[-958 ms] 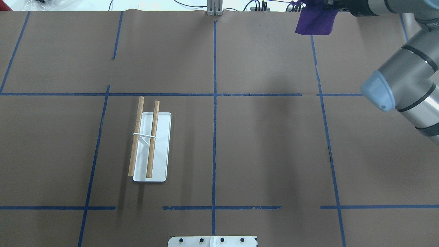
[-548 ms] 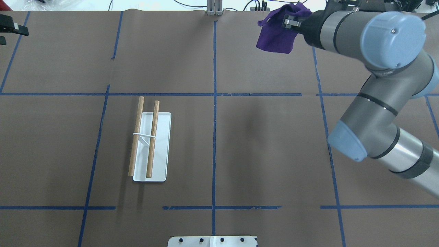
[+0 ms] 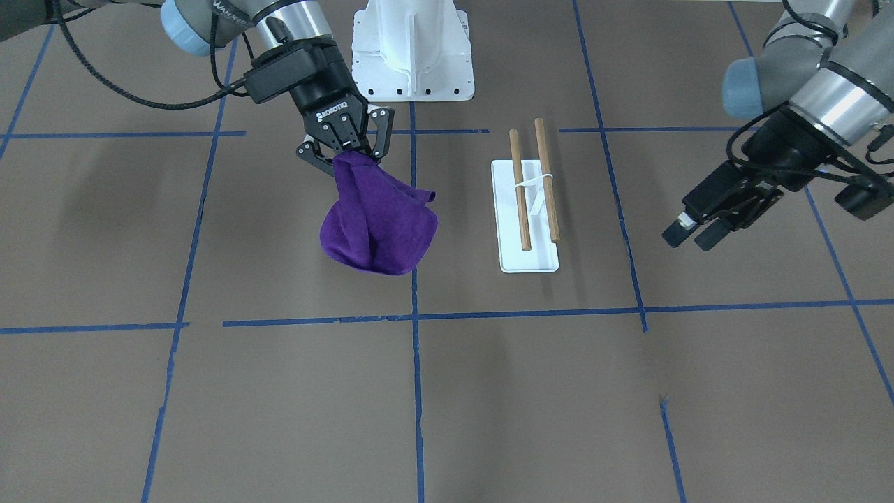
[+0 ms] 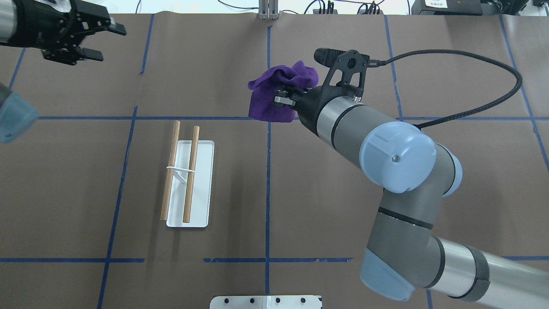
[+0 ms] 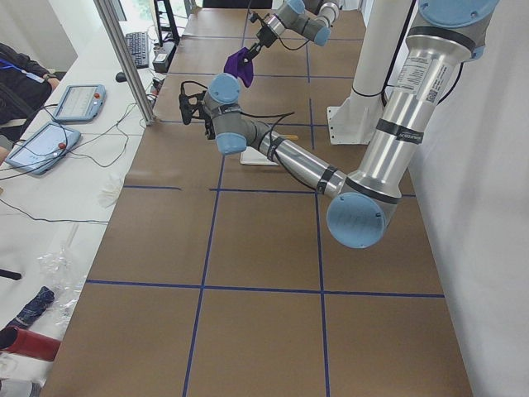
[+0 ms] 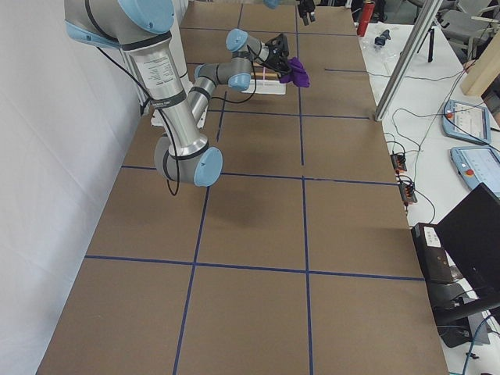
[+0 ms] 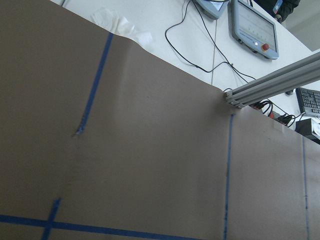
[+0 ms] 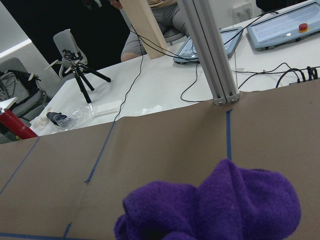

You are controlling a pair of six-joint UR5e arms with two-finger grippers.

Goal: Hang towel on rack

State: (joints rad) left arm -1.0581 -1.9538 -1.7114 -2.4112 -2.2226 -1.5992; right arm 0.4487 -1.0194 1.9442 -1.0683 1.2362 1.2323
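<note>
My right gripper (image 4: 286,95) is shut on the deep purple towel (image 4: 274,92) and holds it in the air over the table's middle line. In the front-facing view the towel (image 3: 377,227) hangs bunched below that gripper (image 3: 347,149). The towel also fills the bottom of the right wrist view (image 8: 215,210). The rack (image 4: 188,180), two brown wooden rods over a white base, stands left of the towel and nearer the robot; it also shows in the front-facing view (image 3: 531,202). My left gripper (image 4: 112,43) is open and empty at the far left, well away from the rack.
The white robot pedestal (image 3: 412,49) stands at the near edge. Blue tape lines cross the brown table. An aluminium post (image 4: 268,10), cables and operator tablets (image 5: 78,103) lie beyond the far edge.
My right arm has carried the towel from the far right corner leftward and toward the robot, to the table's middle line. My left gripper has come into view at the far left.
</note>
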